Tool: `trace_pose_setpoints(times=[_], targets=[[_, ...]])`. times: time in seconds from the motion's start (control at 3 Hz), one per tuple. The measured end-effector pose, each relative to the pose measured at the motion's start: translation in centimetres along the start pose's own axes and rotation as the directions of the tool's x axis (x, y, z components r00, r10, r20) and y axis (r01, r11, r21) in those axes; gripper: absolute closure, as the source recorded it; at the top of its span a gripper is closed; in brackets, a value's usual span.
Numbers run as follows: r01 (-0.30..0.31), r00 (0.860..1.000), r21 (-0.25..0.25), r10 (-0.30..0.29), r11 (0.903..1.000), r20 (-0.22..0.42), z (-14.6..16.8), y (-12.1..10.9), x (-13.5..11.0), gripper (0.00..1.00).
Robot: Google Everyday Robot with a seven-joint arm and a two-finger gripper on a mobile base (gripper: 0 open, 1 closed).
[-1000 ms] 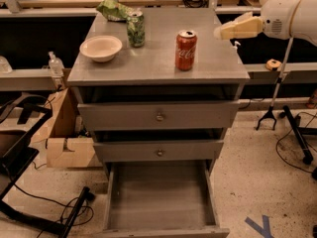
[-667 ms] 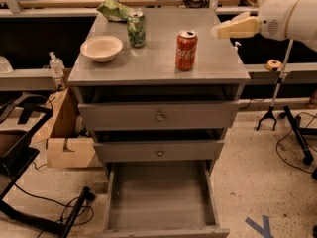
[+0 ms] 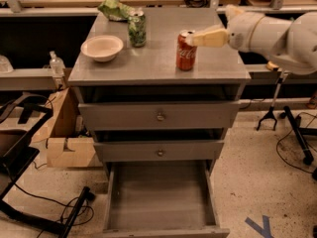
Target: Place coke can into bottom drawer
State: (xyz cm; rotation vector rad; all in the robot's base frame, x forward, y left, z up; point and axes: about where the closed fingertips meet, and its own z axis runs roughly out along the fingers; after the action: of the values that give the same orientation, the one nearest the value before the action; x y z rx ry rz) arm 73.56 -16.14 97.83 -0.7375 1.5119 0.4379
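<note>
The coke can (image 3: 186,51) stands upright on the cabinet top (image 3: 158,66), near its front right part. The gripper (image 3: 194,39) comes in from the right of the view, its tip at the can's upper rim. The gripper is spread wide open. Farther left on the top are a green can (image 3: 137,29), a white bowl (image 3: 102,47) and a green bag (image 3: 115,10). Below two closed drawers, the bottom drawer (image 3: 158,197) is pulled out, showing a bare grey floor.
</note>
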Motion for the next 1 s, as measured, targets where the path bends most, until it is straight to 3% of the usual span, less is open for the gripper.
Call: trace_pose_setpoints(times=[0.67,1.0], targets=[[-0.045,0.999,-0.021,0.044,0.9988,-0.027,6.1,1.0,4.2,0.00],[-0.073,0.997,-0.013,0.072,0.9973,-0.032,7.1,0.8,6.0,0.16]])
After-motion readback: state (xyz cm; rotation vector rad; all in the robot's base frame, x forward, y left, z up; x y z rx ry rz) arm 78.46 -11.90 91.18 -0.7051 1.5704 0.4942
